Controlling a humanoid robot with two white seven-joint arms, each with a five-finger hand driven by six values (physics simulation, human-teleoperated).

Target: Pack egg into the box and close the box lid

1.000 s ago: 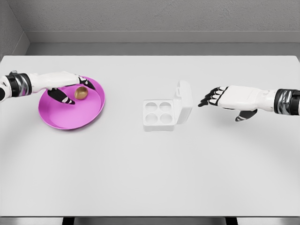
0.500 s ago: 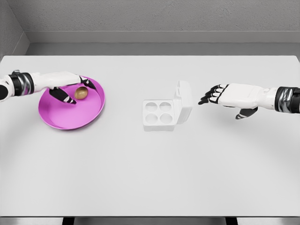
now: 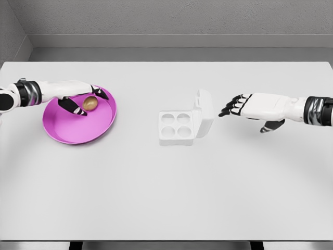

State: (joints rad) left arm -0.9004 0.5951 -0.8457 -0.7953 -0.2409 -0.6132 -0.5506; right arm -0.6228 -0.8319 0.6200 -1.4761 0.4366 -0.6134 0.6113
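Observation:
A brown egg lies in the pink plate at the left of the table. My left hand reaches over the plate, thumb on the near side of the egg and fingers on its far side, spread and not closed on it. The white egg box sits mid-table with four hollow cups, and its lid stands up on the right side. My right hand hovers open just right of the lid, fingertips pointing at it without touching.
The white table ends at a grey wall behind and at a front edge at the bottom of the view. Both forearms come in low over the table from the sides.
The right hand has risen slightly and crept toward the lid. The left hand has shifted a little around the egg, which stays in the plate.

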